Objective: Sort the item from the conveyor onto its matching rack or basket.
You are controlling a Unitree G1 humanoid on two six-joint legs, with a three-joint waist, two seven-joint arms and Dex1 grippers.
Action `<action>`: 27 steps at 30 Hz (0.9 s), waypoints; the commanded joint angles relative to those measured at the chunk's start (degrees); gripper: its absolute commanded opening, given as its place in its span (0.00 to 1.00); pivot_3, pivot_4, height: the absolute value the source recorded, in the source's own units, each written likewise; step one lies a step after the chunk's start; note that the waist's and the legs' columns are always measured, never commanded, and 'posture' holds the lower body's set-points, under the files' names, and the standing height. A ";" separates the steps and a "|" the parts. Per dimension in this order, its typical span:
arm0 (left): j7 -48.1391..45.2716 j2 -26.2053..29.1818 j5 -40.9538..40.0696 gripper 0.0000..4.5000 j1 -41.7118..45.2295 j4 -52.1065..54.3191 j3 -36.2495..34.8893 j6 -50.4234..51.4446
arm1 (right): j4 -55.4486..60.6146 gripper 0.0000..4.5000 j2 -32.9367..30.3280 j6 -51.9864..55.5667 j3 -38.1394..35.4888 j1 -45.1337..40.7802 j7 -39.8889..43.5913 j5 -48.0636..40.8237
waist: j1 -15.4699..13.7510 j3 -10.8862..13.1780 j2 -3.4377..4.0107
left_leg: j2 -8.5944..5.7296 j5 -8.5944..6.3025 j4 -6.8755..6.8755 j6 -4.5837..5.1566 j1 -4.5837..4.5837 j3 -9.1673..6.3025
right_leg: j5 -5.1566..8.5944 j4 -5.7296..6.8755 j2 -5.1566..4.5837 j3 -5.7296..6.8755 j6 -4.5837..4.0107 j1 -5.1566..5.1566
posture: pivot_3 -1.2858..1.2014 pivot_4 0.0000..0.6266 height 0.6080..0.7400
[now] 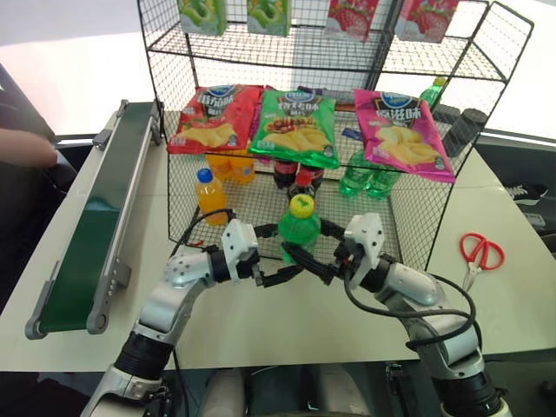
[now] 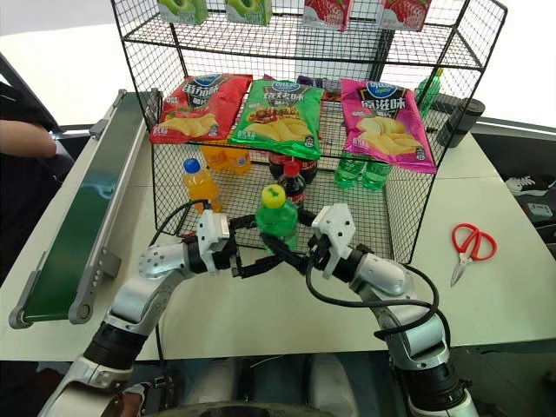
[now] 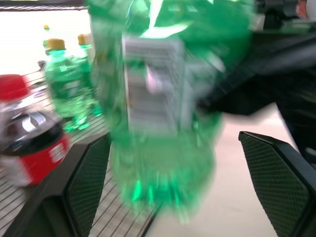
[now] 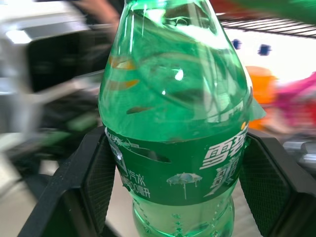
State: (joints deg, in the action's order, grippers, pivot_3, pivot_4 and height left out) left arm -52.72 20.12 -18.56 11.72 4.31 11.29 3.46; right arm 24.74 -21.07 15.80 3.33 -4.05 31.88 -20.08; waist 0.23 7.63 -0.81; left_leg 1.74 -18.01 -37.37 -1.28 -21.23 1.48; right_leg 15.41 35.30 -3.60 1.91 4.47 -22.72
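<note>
Clearly, both arms reached in toward each other over the white table (image 1: 521, 304), meeting just in front of the black wire rack (image 1: 408, 208). The right gripper (image 4: 173, 182) had its fingers (image 4: 98, 177) closed against the label of the green soda bottle (image 1: 300, 230), one pad on each side, and held it upright off the table with its yellow cap up. The right forearm angled in from the right, the wrist turned so the fingers pointed toward the left and slightly forward.

The left gripper (image 3: 177, 182) stood open: its fingers (image 3: 274, 177) were spread wide on either side of the bottle's lower body, and a gap showed on at least one side. The left forearm came in from the left, bent at the elbow, the gripper pointing roughly level toward the right.

The bottle hung between the two grippers, close to the front edge of the rack's lowest tier, where an orange-drink bottle (image 1: 209, 195), a cola bottle (image 1: 302, 184) and more green bottles (image 1: 365, 181) stood under three chip bags (image 1: 295, 126). The conveyor (image 1: 95, 217) ran along the table's left side, well apart from the grippers. Red scissors (image 1: 478, 254) lay on the table to the right.
</note>
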 commanded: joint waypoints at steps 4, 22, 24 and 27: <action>4.91 -1.03 0.55 0.98 -2.03 1.16 -3.21 -1.19 | -4.18 0.67 2.54 -10.30 -9.24 5.92 -9.44 6.40 | -1.03 0.00 0.00 | 0.00 0.00 0.01 0.00 -0.01 0.02 | 0.00 -0.01 0.01 -0.01 0.00 0.00 | 0.52 0.24 1.00; 5.37 -2.89 0.29 0.98 0.06 5.47 1.14 4.60 | -32.00 0.67 10.17 -22.93 -15.29 -3.94 -16.53 6.09 | -0.72 -0.01 0.34 | 0.02 0.01 0.02 -0.01 0.13 0.10 | 0.00 0.11 0.08 -0.11 0.00 0.01 | 0.52 0.24 1.00; 5.29 -2.77 0.31 0.98 0.14 5.43 1.14 4.62 | -33.78 0.67 10.47 -23.30 -15.15 -4.67 -15.84 5.61 | -0.71 -0.02 0.34 | 0.03 0.01 0.02 -0.01 0.12 0.10 | 0.00 0.11 0.07 -0.12 0.00 0.01 | 0.52 0.24 1.00; 5.29 -2.66 0.31 0.98 0.07 5.55 1.21 4.59 | -35.19 0.67 10.79 -24.09 -15.33 -5.21 -15.55 5.36 | -0.76 -0.01 0.35 | 0.04 0.01 0.02 -0.01 0.12 0.10 | 0.00 0.11 0.07 -0.12 0.00 0.01 | 0.52 0.24 1.00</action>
State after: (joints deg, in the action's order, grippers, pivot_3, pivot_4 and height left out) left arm -47.28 17.39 -18.02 11.36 7.43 12.56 8.33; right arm -11.69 -10.21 -5.84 -10.63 -7.58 15.91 -13.65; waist -0.53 7.61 -0.46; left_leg 1.78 -18.00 -37.36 -1.29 -21.11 1.58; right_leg 15.42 35.41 -3.54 1.79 4.47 -22.70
